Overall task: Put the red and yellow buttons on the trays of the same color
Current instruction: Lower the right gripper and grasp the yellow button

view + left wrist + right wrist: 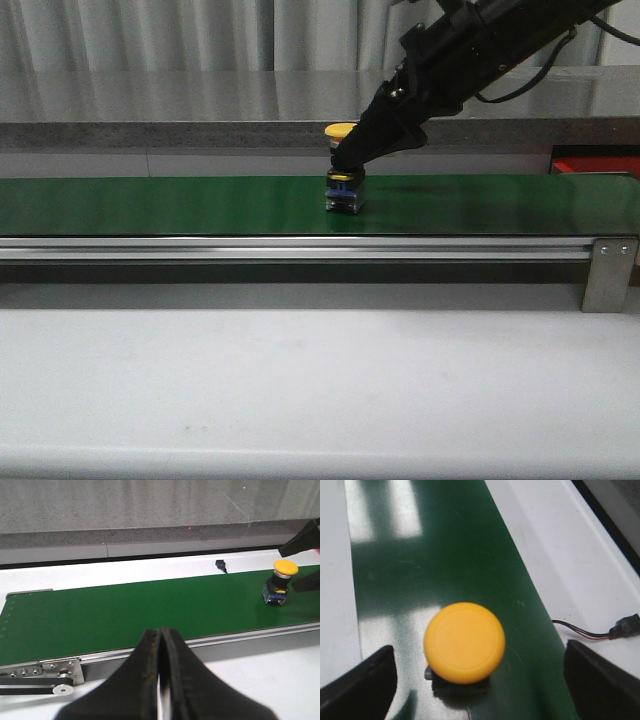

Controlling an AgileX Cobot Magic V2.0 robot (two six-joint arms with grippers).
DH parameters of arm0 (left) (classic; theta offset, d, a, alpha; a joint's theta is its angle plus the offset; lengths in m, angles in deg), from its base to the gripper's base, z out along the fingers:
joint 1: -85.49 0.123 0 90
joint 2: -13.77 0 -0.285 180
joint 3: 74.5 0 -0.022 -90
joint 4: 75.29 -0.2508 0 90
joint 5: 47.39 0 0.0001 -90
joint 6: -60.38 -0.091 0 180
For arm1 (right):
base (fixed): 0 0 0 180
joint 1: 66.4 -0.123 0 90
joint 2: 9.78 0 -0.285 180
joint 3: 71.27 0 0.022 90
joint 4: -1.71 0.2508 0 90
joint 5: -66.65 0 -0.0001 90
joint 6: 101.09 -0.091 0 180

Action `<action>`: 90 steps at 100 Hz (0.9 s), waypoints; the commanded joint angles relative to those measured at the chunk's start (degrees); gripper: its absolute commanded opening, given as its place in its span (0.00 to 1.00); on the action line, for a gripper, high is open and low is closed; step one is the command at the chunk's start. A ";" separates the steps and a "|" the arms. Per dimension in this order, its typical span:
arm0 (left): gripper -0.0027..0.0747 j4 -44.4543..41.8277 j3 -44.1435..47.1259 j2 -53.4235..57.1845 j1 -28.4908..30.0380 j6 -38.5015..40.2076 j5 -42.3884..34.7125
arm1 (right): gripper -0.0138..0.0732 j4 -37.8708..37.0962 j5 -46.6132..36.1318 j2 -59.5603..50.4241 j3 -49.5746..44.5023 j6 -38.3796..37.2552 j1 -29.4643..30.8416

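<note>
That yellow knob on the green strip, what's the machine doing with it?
The right gripper is poised over a yellow button standing upright on the green conveyor belt. Its fingers are spread open on either side of the button and have not closed on it. The left gripper is shut and empty, away from the button. A bit of a red tray shows at the far right.

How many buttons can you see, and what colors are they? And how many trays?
Yellow buttons: 1, the yellow button on the green belt, between the open right gripper's fingers
Red buttons: 0
Red trays: 1, the red tray, partly seen
Yellow trays: 0
Total: 2
</note>
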 commanded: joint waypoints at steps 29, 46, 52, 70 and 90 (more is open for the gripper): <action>0.01 0.86 -1.62 -0.35 -0.36 0.36 -4.25 | 0.92 3.25 -0.70 -2.02 1.84 0.81 -0.14; 0.01 0.86 -1.62 -0.35 -0.36 0.36 -4.25 | 0.78 3.19 -1.57 -2.02 1.84 0.76 -0.14; 0.01 0.86 -1.62 -0.35 -0.36 0.36 -4.25 | 0.67 2.75 -1.57 -2.02 1.84 0.70 -0.14; 0.01 0.86 -1.62 -0.35 -0.36 0.36 -4.25 | 0.38 -1.34 -1.52 -2.02 1.84 -0.70 -0.08; 0.01 0.86 -1.62 -0.35 -0.36 0.36 -4.25 | 0.32 -3.35 -1.24 -4.60 1.84 -5.95 1.55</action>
